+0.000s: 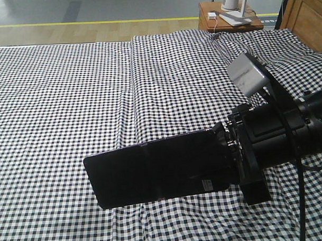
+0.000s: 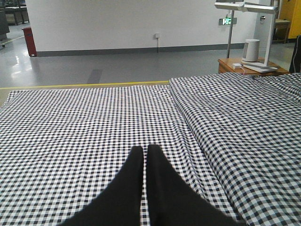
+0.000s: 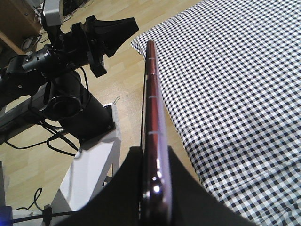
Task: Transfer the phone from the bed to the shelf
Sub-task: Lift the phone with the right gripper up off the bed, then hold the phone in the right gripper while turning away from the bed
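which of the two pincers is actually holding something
The right pincer: it clamps the flat glossy black phone by one end, edge-on in its wrist view. The left pincer is shut and empty.

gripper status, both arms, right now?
Left gripper: closed, nothing between its fingers.
Right gripper: closed on one end of the phone.

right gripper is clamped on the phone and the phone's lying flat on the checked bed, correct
No: the right gripper is clamped on the phone, but the phone is held up on edge, clear of the bed. The exterior front-facing view shows it.
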Controlling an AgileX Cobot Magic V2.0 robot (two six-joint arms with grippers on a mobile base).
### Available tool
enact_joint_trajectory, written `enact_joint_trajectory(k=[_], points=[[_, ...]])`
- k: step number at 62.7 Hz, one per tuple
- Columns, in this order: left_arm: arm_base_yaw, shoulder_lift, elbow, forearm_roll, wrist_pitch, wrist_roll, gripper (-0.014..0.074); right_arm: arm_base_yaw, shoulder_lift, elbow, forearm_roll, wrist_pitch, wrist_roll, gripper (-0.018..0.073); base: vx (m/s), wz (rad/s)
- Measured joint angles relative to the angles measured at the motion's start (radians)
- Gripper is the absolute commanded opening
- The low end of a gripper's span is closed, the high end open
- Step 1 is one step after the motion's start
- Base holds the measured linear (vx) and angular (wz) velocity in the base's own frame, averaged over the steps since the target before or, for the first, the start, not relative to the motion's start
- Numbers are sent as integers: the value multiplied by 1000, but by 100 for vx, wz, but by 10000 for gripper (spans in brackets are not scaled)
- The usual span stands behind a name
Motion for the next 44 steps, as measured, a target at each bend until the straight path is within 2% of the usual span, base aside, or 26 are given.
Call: enact_joint_trajectory(k=[24, 44], points=[[0, 0, 0, 0, 0, 0, 1, 1, 0, 0, 0, 0, 0, -2, -1, 6], [0, 0, 0, 0, 0, 0, 1, 1, 0, 0, 0, 0, 0, -2, -5, 21]])
